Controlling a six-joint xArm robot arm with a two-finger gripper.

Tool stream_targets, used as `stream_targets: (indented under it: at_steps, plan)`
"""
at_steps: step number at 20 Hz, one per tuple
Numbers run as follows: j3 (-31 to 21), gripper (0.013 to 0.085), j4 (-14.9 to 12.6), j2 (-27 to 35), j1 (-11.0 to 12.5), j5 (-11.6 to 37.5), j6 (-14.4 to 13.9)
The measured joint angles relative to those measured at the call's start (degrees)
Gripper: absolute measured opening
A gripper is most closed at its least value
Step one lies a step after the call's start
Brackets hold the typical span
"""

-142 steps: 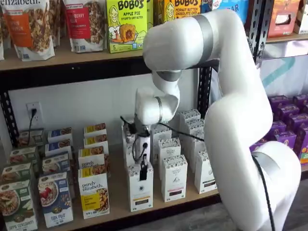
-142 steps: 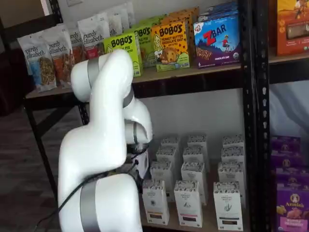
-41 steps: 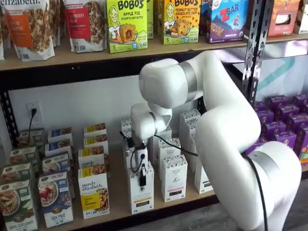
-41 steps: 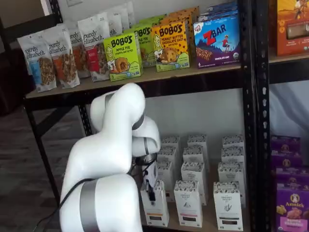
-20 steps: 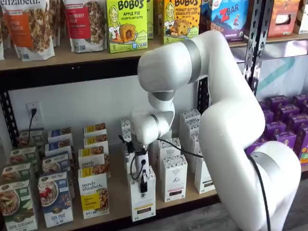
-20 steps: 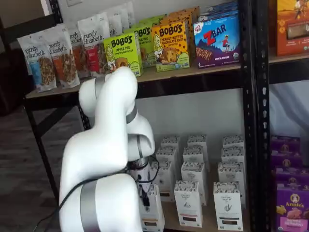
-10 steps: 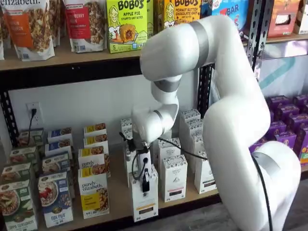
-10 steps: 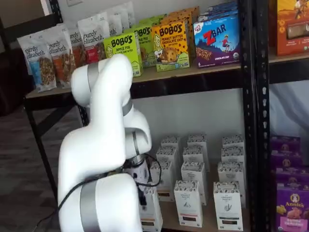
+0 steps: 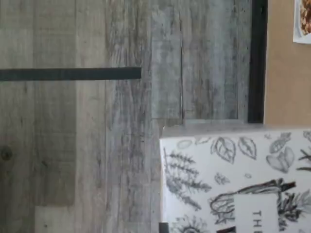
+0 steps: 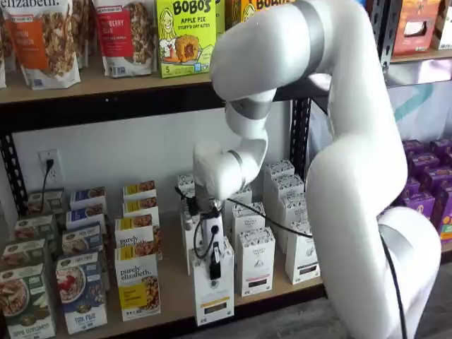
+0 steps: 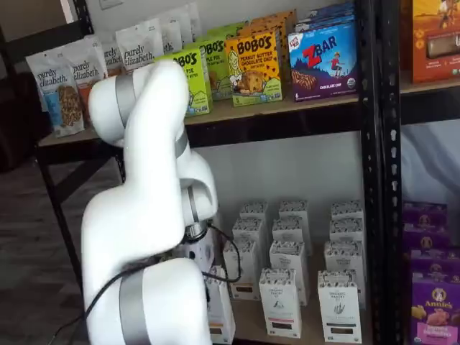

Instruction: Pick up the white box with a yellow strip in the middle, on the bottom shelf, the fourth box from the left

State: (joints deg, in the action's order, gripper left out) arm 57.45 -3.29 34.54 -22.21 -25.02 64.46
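Now the claw grips the white box at the shelf's edge

Clenched on the white box, the claw holds it from above at the front lip of the bottom shelf. Just beside it stands a like white carton. Grey plank floor shows in the wrist view.

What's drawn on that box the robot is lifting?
Black line drawings of leaves and plants on the white box, clearest in the wrist view.

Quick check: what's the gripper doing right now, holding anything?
Gripper: closed on the tall narrow white carton with a speckled top and dark label strip, held at the front edge of the wooden bottom shelf.
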Motion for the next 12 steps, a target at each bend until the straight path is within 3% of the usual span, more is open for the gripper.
stream_targets:
  at_steps: [5, 12]
  plan:
    - [-2.51, 0.0490, 0.17, -3.42, -0.99, -1.40, -0.84]
    - [-6.98, 0.0490, 2.42, -9.41, -1.94, -1.91, 0.24]
